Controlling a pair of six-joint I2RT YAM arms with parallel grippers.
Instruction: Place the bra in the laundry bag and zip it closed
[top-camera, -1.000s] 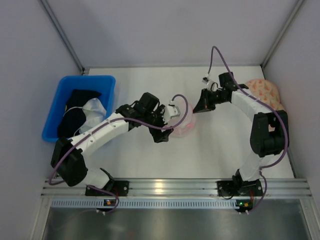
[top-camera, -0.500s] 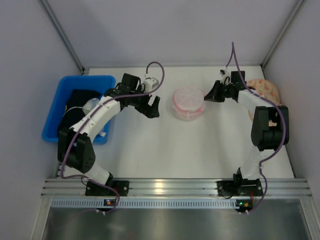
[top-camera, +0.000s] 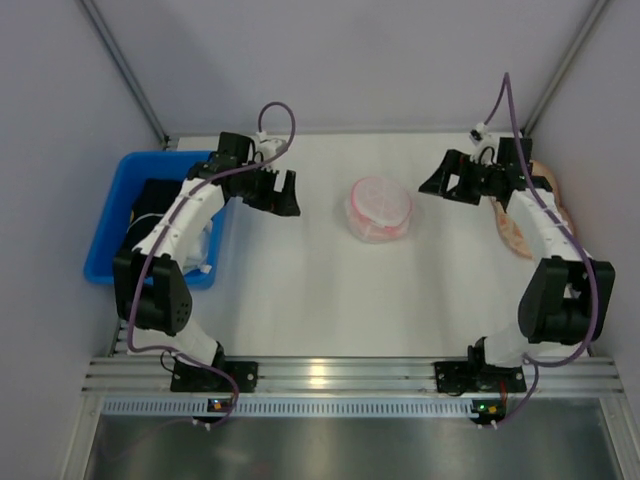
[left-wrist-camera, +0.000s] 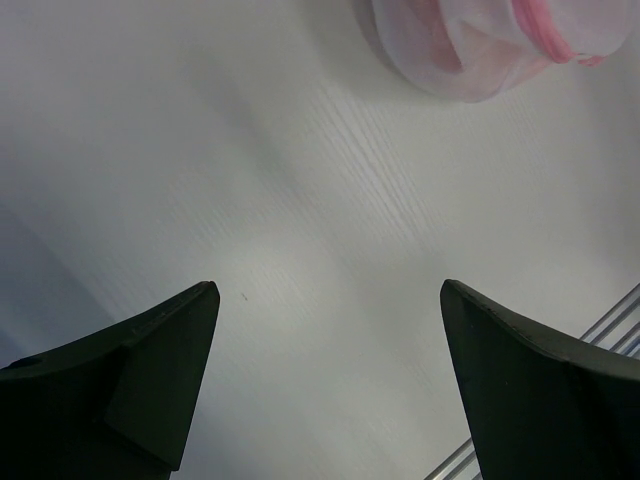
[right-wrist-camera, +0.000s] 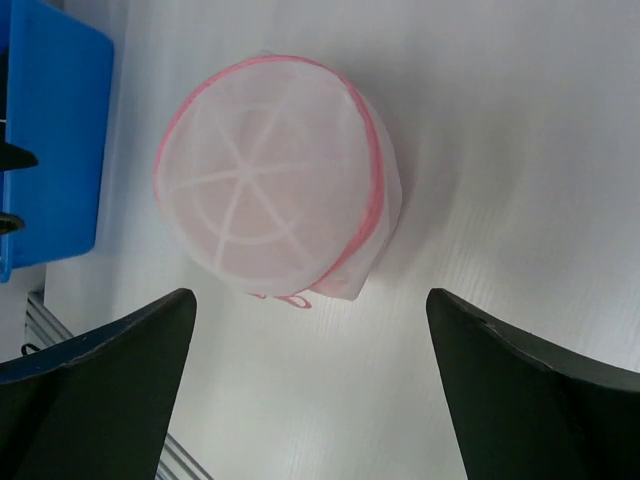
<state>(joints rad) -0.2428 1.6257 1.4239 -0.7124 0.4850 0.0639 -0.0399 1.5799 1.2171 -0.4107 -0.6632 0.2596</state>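
Both arms now pulled back; left gripper (top-camera: 283, 193) & right gripper (top-camera: 437, 182) jaws apart, empty; laundry bag (top-camera: 379, 208) looks zipped, task prob. done.

White table (top-camera: 300, 290). Round mesh laundry bag (top-camera: 379, 208) sits mid-table, nearer the far edge. Blue bin (top-camera: 160, 160) on the left edge toward the far corner. Peach speckled item (top-camera: 510, 232) by the right edge.

The laundry bag (top-camera: 379, 208) is sitting upright on its base, toward 12 o'clock from the table's middle. It is a round dome of translucent white mesh, with pink zipper edging (right-wrist-camera: 375, 165) circling its top. The bra (left-wrist-camera: 445, 50) is showing through the mesh as a soft pink mass bunched inside. Whether the zip is fully shut cannot be told.
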